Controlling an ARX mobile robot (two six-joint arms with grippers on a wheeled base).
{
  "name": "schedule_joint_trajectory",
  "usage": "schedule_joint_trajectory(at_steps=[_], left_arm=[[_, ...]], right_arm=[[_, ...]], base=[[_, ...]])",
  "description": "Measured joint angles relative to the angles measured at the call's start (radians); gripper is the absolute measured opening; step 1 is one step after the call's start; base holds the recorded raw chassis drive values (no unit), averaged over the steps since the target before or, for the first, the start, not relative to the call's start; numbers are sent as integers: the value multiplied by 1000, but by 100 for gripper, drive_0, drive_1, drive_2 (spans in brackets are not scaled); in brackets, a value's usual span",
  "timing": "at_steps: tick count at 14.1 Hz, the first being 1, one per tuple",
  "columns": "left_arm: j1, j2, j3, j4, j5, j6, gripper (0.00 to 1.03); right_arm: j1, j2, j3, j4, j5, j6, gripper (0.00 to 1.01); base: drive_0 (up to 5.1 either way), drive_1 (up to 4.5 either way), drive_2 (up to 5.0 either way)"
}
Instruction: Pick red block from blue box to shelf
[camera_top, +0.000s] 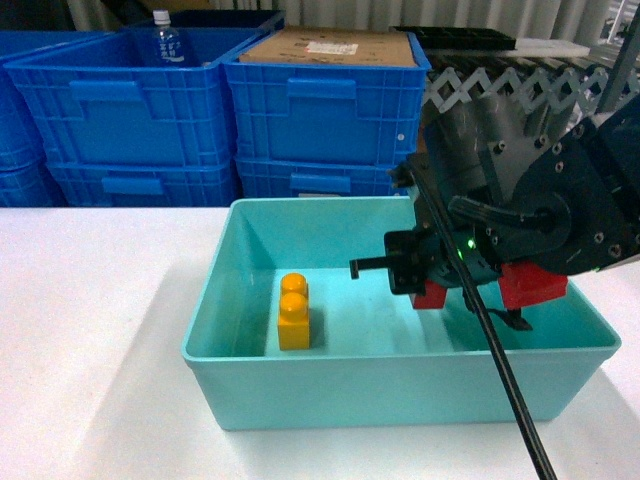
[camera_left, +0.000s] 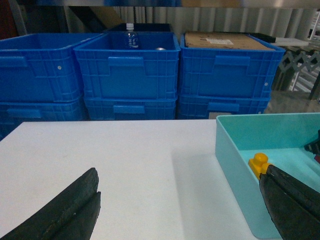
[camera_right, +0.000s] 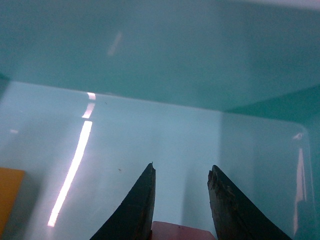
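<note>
On the white table (camera_top: 90, 330), one blue box (camera_top: 400, 385) holds one yellow brick (camera_top: 294, 312) and one red block (camera_right: 177, 231) between closed jaws.

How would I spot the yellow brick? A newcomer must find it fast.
Start at the pale turquoise tub on the white table, in front of the stacked dark blue crates. The yellow brick stands on its floor, left of the robot arm. It is the only yellow piece, two studs tall.

A white table (camera_top: 90, 330) carries the blue box (camera_top: 400, 390); stacked dark blue crates (camera_top: 320, 110) stand right behind its far edge.
</note>
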Motion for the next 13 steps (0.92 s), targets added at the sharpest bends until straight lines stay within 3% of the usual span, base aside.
schedule_joint_trajectory(at_steps=[4,9,11,13], left_arm=[[0,0,0,0,0,0,98],[0,0,0,0,0,0,98],[0,0,0,0,0,0,98],[0,0,0,0,0,0,98]], right_arm=[[12,-93,-81,12,-15,-34,28],[37,-373,-195,-5,-70,-135,28],[12,-441,-236,-3,-98,-161,27],[-53,-512,-275,55,-119,-165,27]], base=[[0,0,0],[0,0,0],[0,0,0],[0,0,0]])
